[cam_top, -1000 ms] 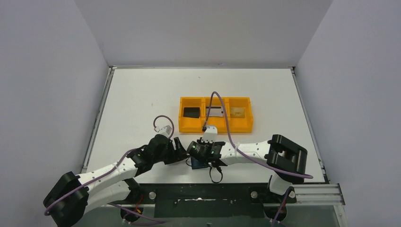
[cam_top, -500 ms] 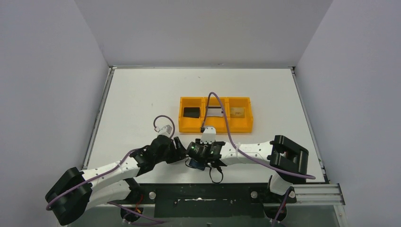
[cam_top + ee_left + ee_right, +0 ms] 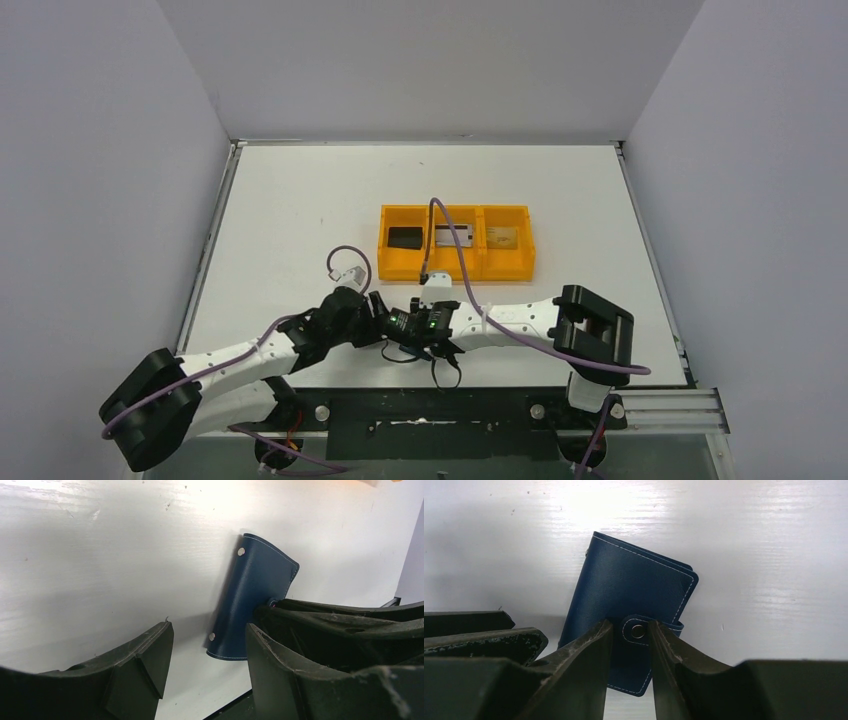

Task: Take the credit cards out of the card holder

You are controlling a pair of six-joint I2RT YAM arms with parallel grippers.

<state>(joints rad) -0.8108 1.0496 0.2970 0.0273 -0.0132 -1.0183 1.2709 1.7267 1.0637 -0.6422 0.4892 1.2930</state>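
Orange tray [image 3: 455,269] w/ 3 cards [image 3: 405,238], 1 per compt.

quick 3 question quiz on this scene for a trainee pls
1. True or false: the dark navy-blue leather-look bifold card holder is folded shut.
2. Seen from the top view, which compartment of the orange plastic three-compartment tray holds the flat black rectangular card? A left, B middle, C right.
3. What part of the holder sits between the fingers of the right end effector?
Key: 1 true; 2 A; 3 its snap tab.
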